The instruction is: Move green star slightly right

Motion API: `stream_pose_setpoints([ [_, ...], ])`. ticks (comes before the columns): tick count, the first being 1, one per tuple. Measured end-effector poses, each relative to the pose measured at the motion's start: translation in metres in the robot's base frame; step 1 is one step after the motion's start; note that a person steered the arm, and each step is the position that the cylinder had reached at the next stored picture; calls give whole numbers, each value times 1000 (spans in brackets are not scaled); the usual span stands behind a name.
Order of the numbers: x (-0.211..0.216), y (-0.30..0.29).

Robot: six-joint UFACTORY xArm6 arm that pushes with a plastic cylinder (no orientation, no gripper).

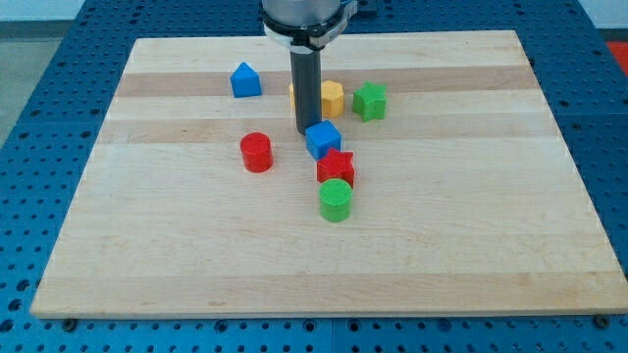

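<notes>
Green star (370, 100) sits up near the view's top, right of centre on the wooden desk (471, 235), and it's just beside a yellow block (333, 98) on its left, close enough that they might be touching, can't really tell. The yellow block looks hexagon-ish and is partly hidden behind the rod. My tip (308, 132) is down on the desk, left of and a bit below the green star, with the yellow block between them. There's no gripper on this arm, just the dark rod, so nothing open or closed to speak of.

Right under my tip is a blue cube (322, 139), pretty much touching it. Below that comes a red star (336, 168), then a green cylinder (336, 200), the three packed in a little chain. A red cylinder (256, 152) stands alone to the view's left, and a blue house-shaped block (245, 80) is further up left.
</notes>
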State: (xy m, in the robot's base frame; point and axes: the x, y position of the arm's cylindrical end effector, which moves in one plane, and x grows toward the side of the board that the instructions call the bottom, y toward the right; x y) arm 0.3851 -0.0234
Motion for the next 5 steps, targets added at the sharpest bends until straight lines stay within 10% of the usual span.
stream_pose_setpoints([
  [5,-31,89],
])
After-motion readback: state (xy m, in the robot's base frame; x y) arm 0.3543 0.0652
